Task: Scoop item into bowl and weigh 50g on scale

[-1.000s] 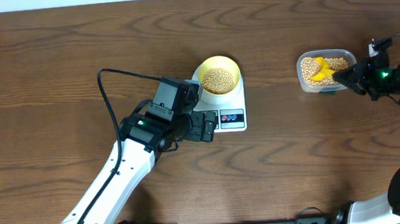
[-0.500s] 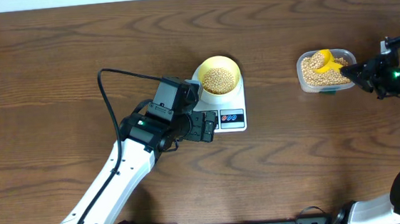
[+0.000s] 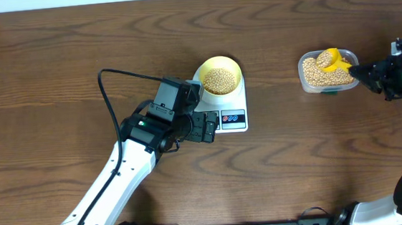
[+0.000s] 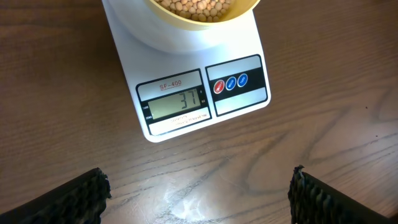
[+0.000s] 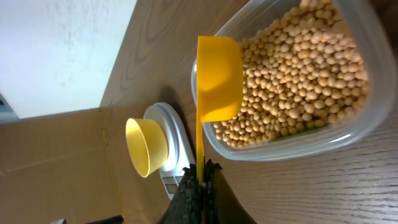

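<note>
Overhead view shows the bowl sitting on the scale near the middle of the desk, partly filled with beans, so anything poured in registers at once. The left tool hovers just in front of the scale with its fingers spread wide and nothing between them. Its wrist camera looks straight down on the display, which reads 37. That placement seems meant to keep the reading in sight while leaving the top of the bowl free for pouring.

Well apart to the right, the clear tub holds the supply of beans. The right tool is pressed together on the thin handle of the yellow scoop, pinching it edge-on. The cup of the scoop hangs over the tub's rim, above the beans. No beans show on the face of the cup turned to the right wrist camera.

With 37 showing against a target of 50, another 13 is wanted. The next load should probably be a modest one, since a heaped cup could overshoot.
</note>
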Robot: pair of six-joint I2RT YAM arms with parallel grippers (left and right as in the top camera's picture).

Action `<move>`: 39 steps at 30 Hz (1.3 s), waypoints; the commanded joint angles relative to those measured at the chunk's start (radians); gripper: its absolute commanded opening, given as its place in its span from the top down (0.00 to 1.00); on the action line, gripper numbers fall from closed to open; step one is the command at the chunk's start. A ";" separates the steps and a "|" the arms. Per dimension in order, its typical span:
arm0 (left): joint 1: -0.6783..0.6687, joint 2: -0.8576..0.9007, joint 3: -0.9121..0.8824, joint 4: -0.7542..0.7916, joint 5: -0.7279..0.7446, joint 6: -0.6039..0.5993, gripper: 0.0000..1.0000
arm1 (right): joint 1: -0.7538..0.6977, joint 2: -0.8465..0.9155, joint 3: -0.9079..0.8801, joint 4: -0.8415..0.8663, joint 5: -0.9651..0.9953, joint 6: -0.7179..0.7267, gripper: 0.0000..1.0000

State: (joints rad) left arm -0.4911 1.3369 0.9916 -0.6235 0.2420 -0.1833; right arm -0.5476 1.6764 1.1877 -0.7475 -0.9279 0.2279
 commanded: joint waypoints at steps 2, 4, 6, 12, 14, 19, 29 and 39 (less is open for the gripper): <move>0.001 -0.013 -0.008 0.000 0.011 0.005 0.06 | -0.016 0.003 -0.008 -0.013 -0.033 -0.002 0.99; 0.001 -0.013 -0.008 0.000 0.011 0.005 0.06 | -0.019 0.003 -0.008 -0.023 -0.039 -0.018 0.99; 0.001 -0.013 -0.008 0.000 0.011 0.005 0.06 | -0.020 0.003 -0.008 -0.031 -0.070 -0.039 0.99; 0.001 -0.013 -0.008 0.000 0.011 0.005 0.06 | -0.021 0.003 -0.008 -0.034 -0.156 -0.065 0.99; 0.001 -0.013 -0.008 0.000 0.011 0.005 0.06 | -0.021 0.003 -0.008 -0.035 -0.158 -0.065 0.99; 0.001 -0.013 -0.008 0.000 0.011 0.005 0.06 | -0.021 0.003 -0.008 -0.034 -0.206 -0.065 0.99; 0.001 -0.013 -0.008 0.000 0.011 0.005 0.06 | 0.018 0.003 -0.008 -0.034 -0.261 -0.052 0.99; 0.001 -0.013 -0.008 0.000 0.011 0.005 0.06 | 0.182 0.003 -0.008 -0.018 -0.261 0.027 0.99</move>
State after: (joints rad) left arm -0.4911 1.3369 0.9916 -0.6235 0.2420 -0.1833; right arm -0.4068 1.6768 1.1877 -0.7727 -1.1488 0.2180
